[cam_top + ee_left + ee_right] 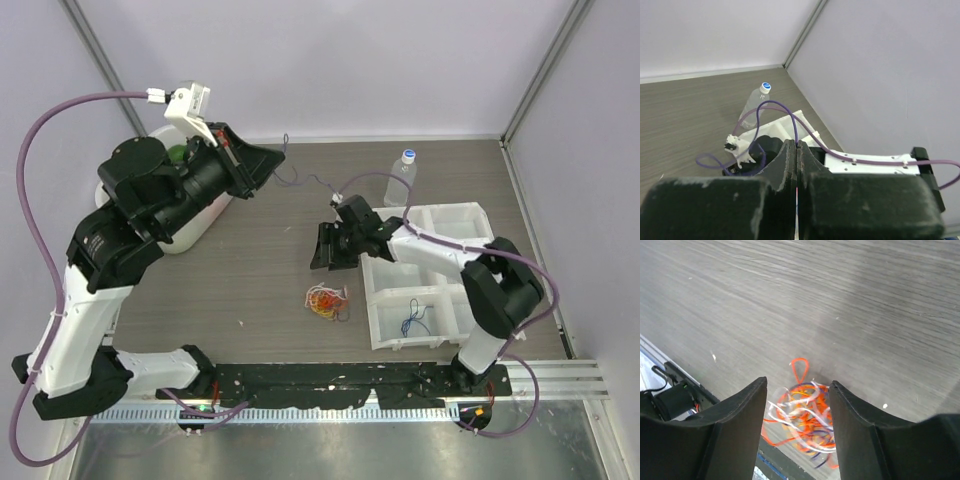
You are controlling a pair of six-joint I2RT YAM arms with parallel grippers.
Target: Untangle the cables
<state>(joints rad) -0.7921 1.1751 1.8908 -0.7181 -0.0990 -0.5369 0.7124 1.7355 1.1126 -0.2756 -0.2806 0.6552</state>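
A tangle of thin orange, red, white and blue cables point(328, 300) lies on the table in front of the arms. In the right wrist view the tangle point(805, 415) sits just below and between my open fingers. My right gripper point(328, 250) point(797, 382) is open and empty, a little above and behind the tangle. My left gripper point(274, 158) point(796, 144) is raised at the back left, shut on a thin blue-purple cable point(300, 181) point(765, 103). That cable loops and trails down toward the right arm's wrist. Another blue cable point(414, 321) lies in a tray compartment.
A white divided tray point(384, 338) stands at the right under the right arm. A clear bottle with a blue cap point(402, 176) point(756, 101) stands behind it. A white tub point(190, 238) sits at the back left under the left arm. Walls close the back and sides.
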